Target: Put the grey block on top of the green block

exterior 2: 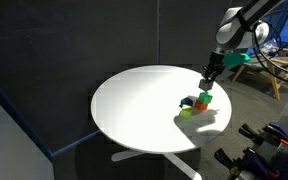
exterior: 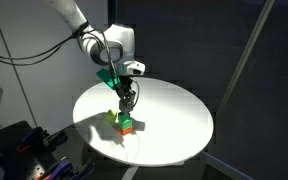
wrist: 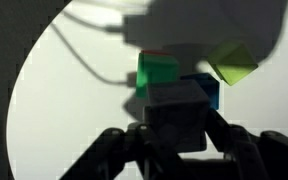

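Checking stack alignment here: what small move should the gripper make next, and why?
Probably nudge the gripper toward the green block before lowering: in the wrist view the grey block, clamped in the jaws, looks off-centre from it, covering only its near edge.

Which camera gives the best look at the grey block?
The wrist view: the grey block fills the middle of the picture, gripped in the tool, close to the green block. In exterior view 2 it is visible but small; in exterior view 1 it is hard to make out.
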Robot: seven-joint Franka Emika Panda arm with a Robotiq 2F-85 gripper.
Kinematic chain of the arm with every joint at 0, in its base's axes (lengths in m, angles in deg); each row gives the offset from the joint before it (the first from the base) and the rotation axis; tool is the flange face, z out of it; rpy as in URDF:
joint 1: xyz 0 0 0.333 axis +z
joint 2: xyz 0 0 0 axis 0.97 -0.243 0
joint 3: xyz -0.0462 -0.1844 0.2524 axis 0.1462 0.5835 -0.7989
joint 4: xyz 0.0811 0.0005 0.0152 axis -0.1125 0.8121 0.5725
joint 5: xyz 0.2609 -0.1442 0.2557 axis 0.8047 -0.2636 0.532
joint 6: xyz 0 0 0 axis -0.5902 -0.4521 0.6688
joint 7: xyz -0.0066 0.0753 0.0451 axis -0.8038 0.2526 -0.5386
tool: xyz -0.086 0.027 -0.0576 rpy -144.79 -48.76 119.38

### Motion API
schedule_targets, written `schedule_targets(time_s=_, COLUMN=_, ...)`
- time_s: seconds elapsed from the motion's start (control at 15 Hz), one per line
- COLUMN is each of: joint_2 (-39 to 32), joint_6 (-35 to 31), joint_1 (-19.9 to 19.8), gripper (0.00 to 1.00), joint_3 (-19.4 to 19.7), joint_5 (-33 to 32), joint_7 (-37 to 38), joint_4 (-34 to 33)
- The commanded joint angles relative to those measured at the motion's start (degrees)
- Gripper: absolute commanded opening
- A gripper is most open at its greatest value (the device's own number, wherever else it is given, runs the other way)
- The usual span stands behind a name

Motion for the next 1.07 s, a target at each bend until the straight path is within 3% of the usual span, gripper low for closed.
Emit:
schedule_targets(time_s=0.0, joint_2=-1.5, joint_6=-1.1, joint_1=-1.5, gripper=0.30, joint_3=-1.1, joint_5=1.5, joint_7=-2.1, joint_4=-1.1)
schedule_targets(time_s=1.0, joint_2=-1.3, joint_6=-2.4, joint_1=-2.6, gripper=0.30, joint_3=-1.4, joint_5=1.6, joint_7=-2.9, joint_4=0.6)
